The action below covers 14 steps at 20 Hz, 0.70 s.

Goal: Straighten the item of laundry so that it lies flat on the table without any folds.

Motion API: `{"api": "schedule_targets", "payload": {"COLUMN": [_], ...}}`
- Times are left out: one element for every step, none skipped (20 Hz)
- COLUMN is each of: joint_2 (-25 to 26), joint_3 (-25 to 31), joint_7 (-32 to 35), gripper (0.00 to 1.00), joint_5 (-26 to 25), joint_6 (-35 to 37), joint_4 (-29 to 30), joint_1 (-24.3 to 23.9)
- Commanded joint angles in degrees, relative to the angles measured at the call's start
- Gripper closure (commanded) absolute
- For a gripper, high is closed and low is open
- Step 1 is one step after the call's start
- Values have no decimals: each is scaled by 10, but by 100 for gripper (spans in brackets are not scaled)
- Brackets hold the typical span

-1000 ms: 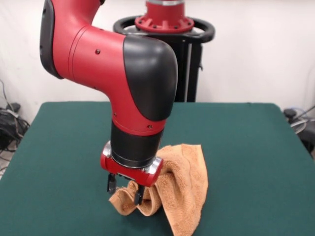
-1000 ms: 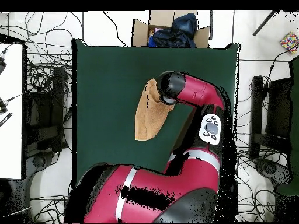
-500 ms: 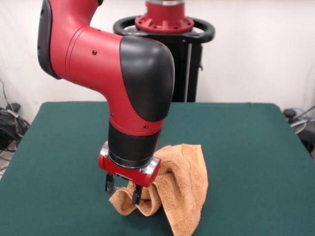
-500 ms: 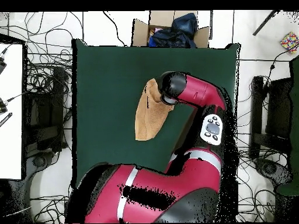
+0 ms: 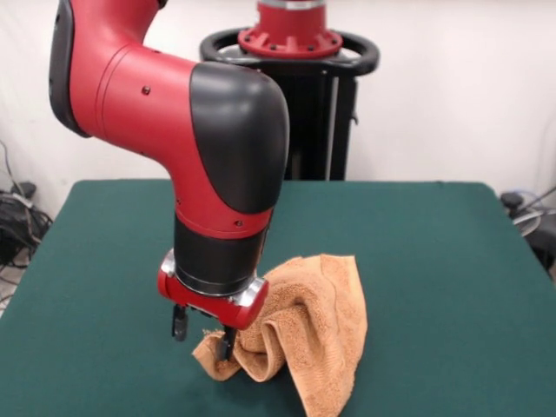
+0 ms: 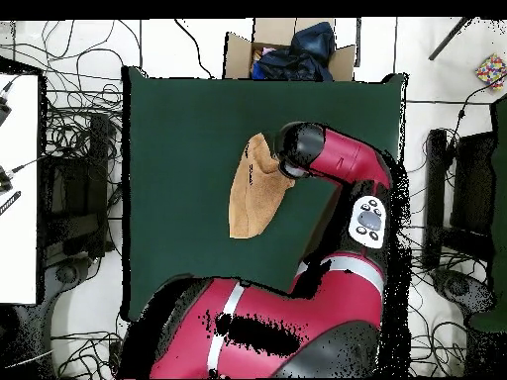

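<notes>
The orange-tan towel [image 5: 317, 326] lies bunched on the green table [image 5: 434, 261], near the front edge, with a rolled fold at its left corner and a flap that runs down toward the front edge. My gripper [image 5: 201, 335] is open and points down at that left corner. One finger [image 5: 224, 343] is in front of the cloth and the other hangs over bare felt. In the overhead view the towel [image 6: 250, 196] is a long folded shape at the middle of the table [image 6: 178, 129], and the arm's wrist [image 6: 297, 150] hides the gripper.
The robot's pedestal [image 5: 295, 52] stands behind the table's far edge. In the overhead view a cardboard box with dark cloth [image 6: 289, 49] sits past one table edge. Cables lie on the floor around the table, and a white desk [image 6: 15, 188] stands at the left.
My arm and gripper have moved left in the front view, partly off the towel's corner. The towel has stayed about where it was.
</notes>
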Motion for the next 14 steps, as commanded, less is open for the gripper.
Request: {"api": "schedule_targets", "payload": {"joint_2": [-6, -9, -11, -12, -14, -15, -16, -18, -19, -20, -23, -23, -25, -25], "joint_3": [7, 9, 10, 12, 14, 15, 18, 20, 21, 22, 24, 27, 30, 32], "joint_7": [133, 134, 136, 138, 141, 145, 147, 150, 153, 156, 161, 163, 165, 167], "gripper": [0, 0, 0, 0, 0, 0, 0, 0, 0, 0, 0, 0, 0, 0], "joint_5": [15, 16, 16, 16, 16, 17, 17, 18, 19, 20, 21, 23, 25, 27], "joint_6": [8, 2, -3, -14, -23, -32, -43, -49, -55, -60, -70, -76, -84, -90], "joint_4": [38, 46, 53, 63, 73, 83, 93, 101, 109, 117, 128, 136, 147, 155], "joint_1": [-5, -4, -3, -2, -1, 0, 2, 3, 5, 7, 10, 11, 13, 14]}}
